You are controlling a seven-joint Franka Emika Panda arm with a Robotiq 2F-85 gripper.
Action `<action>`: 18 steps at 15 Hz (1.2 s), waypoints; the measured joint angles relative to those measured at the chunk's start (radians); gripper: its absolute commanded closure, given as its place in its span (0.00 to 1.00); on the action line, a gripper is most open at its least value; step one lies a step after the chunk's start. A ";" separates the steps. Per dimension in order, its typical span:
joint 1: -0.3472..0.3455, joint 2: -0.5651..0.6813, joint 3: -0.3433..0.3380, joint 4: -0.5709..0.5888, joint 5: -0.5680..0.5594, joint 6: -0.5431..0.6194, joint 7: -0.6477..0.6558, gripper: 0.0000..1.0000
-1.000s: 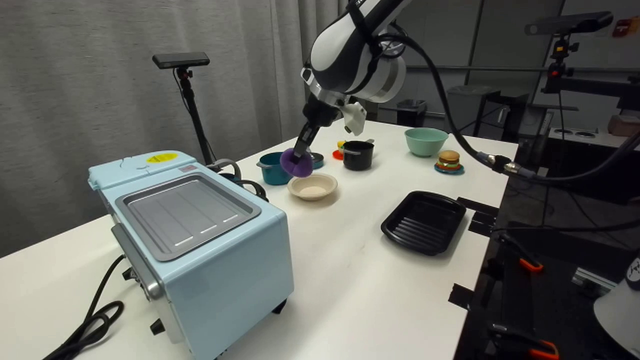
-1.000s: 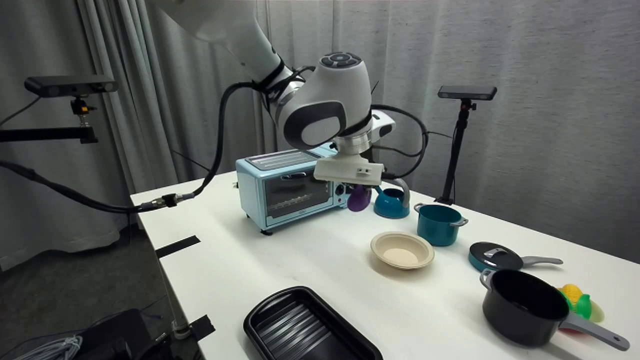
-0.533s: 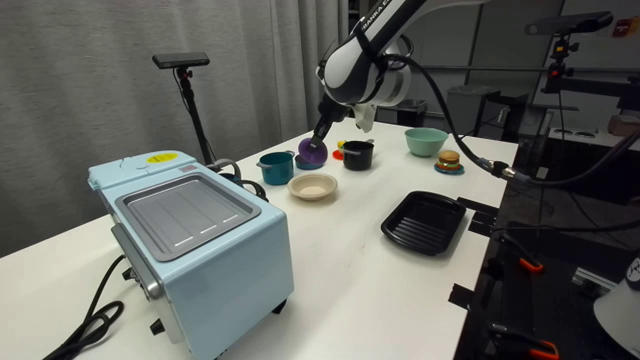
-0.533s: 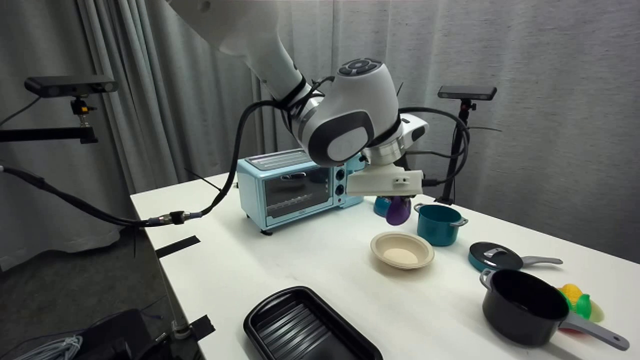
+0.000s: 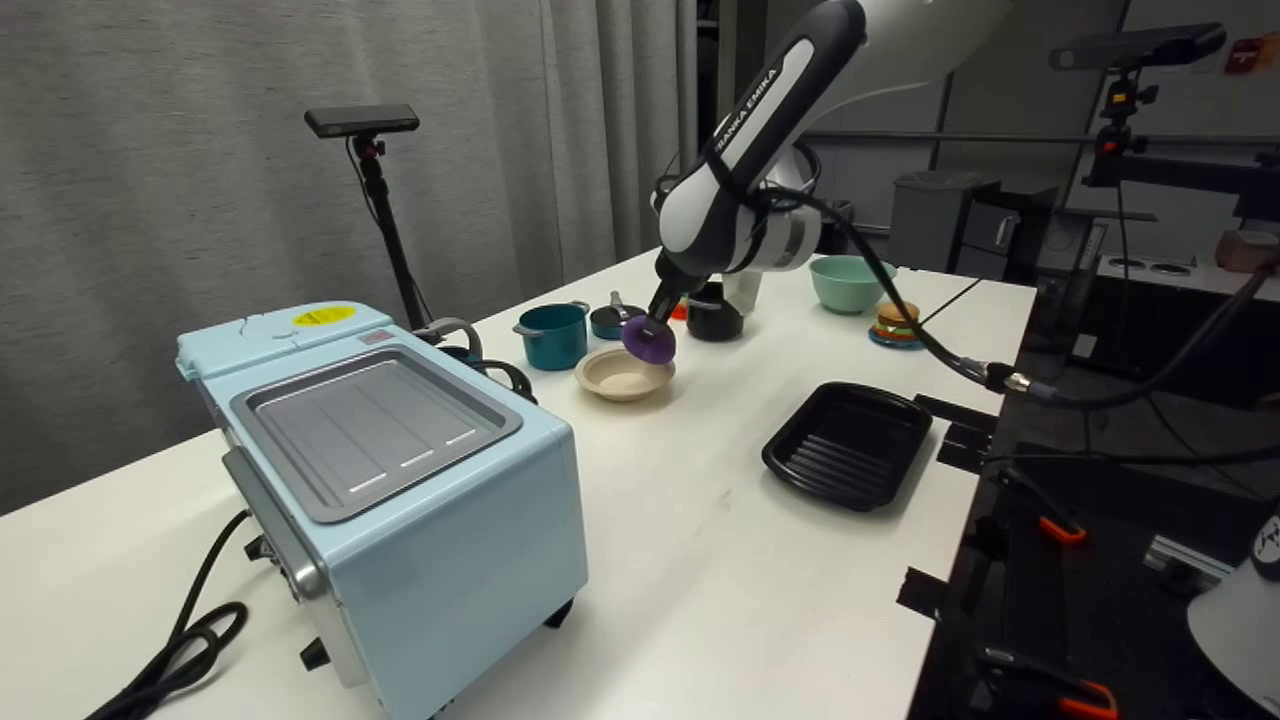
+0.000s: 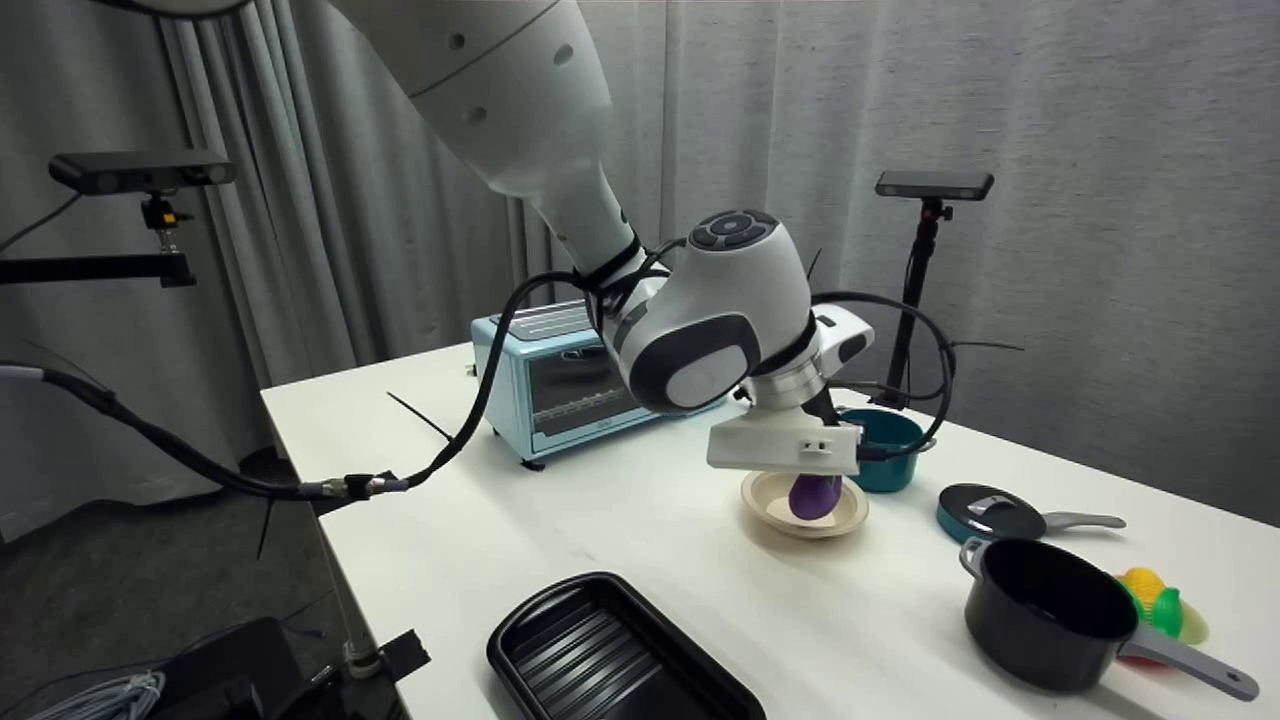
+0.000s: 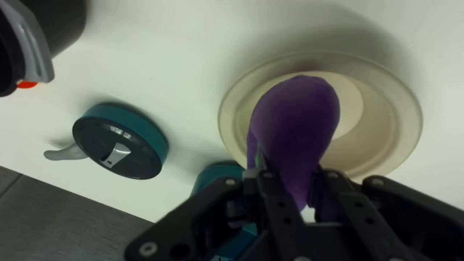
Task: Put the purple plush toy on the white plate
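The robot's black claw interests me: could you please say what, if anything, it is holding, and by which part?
The claw holds the rounded purple plush toy by the end nearest it, pinched between its fingers; the broad far end protrudes.

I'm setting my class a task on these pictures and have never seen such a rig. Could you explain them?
The white machine is a robot arm ending in a two-fingered gripper. The wide pictures are taken from outside the robot, the close-up from its wrist. The gripper is closed on a purple plush toy, apparently above the white plate; whether they touch is unclear. The table also holds a blue toaster oven, a black tray, a teal pot and a toy burger.
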 measured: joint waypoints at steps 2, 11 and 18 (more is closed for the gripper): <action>-0.017 0.031 0.016 0.007 0.000 0.007 0.000 0.95; -0.056 0.095 0.072 0.060 0.000 0.017 0.001 0.34; -0.050 0.080 0.126 0.067 0.000 0.016 0.011 0.00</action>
